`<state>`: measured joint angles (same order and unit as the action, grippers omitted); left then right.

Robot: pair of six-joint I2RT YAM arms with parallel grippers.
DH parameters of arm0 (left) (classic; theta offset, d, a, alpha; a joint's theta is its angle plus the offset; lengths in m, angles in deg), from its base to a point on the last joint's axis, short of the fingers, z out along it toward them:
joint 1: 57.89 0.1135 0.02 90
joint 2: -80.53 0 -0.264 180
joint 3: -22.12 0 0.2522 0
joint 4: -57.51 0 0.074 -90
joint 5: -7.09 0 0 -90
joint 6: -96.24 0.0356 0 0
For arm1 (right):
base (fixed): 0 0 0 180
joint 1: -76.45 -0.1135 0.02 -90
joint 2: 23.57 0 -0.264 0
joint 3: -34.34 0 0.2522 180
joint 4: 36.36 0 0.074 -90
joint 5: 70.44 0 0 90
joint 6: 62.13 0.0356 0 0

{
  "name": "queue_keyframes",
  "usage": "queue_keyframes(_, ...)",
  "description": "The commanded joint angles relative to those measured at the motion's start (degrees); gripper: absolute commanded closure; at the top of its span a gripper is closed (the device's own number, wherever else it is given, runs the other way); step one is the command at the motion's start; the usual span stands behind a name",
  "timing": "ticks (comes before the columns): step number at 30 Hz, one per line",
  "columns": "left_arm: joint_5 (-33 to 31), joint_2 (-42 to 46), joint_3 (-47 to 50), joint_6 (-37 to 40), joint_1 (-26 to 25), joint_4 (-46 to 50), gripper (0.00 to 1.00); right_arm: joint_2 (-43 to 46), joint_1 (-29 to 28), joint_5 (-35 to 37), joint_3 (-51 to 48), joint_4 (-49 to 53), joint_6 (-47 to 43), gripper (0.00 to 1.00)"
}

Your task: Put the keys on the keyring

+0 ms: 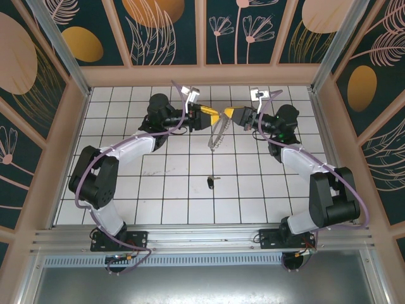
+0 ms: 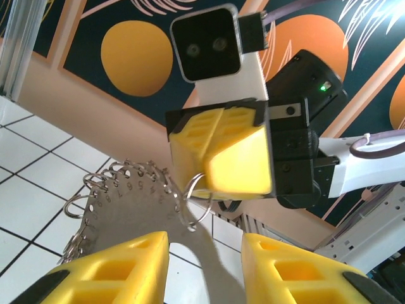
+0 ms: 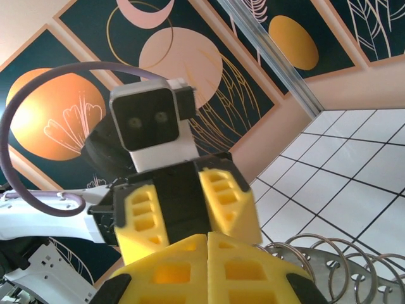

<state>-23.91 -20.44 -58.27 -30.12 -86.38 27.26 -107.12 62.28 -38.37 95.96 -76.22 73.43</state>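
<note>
We see right gripper [image 3: 207, 244] jaws clamped on keyring [image 2: 126, 202] above far tabletop [image 1: 126, 190], left gripper [image 2: 204, 259] jaws apart beside it, key [image 1: 211, 182] lying nearer

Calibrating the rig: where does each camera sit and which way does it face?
Top external: overhead from behind, looking down on the table; left arm and right arm show.
Left wrist: on the left wrist; left hand below, right hand ahead.
Right wrist: mirrored; right hand below, left hand ahead.
Both wrist views share the keyring.
</note>
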Motion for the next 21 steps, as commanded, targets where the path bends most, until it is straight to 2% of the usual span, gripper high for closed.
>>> queue_keyframes(1,1.9,-0.5,-0.9,-1.3,0.3,-4.0,0.65,-0.3,-0.9,0.0,2.6,-3.9,0.4,1.00)
queue_keyframes(15,1.9,-1.5,-1.1,-4.1,0.2,-8.6,0.64,-1.5,-1.9,-0.2,2.9,-3.6,0.0,1.00)
queue_keyframes(21,2.1,-2.1,-1.6,-4.6,0.2,-9.1,0.68,-1.6,-2.0,-0.3,2.9,-3.4,-0.2,1.00)
